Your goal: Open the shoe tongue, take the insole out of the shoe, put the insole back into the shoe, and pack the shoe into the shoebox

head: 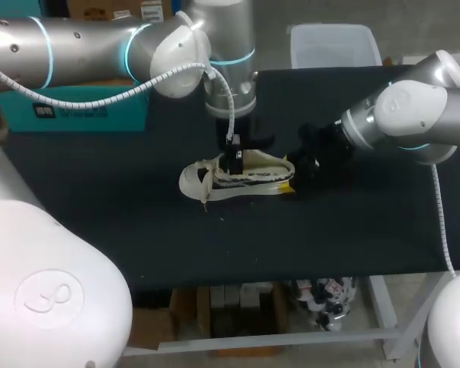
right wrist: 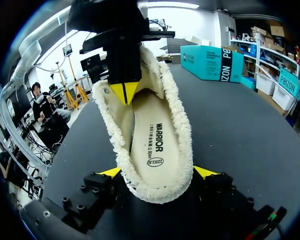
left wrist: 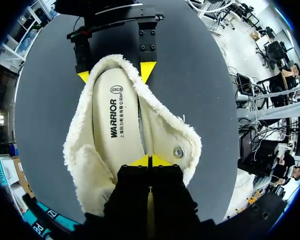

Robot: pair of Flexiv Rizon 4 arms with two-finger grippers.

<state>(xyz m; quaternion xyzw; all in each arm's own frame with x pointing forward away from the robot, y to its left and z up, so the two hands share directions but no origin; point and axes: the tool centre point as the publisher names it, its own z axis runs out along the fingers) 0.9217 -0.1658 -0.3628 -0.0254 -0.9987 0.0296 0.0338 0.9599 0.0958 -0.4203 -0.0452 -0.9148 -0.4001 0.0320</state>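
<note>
A cream shoe with a fleece lining lies on the black table, toe to the left. Its insole lies flat inside, print up. My left gripper comes down from above at the front of the opening, where the insole meets the tongue. It is shut, and I see nothing between its tips. My right gripper stands wide at the heel, one yellow fingertip against each side, gripping the shoe. A side flap with an eyelet is folded outward.
A teal box stands at the back left of the table. A clear plastic bin sits at the back edge, right of the middle. Bare table lies in front of the shoe.
</note>
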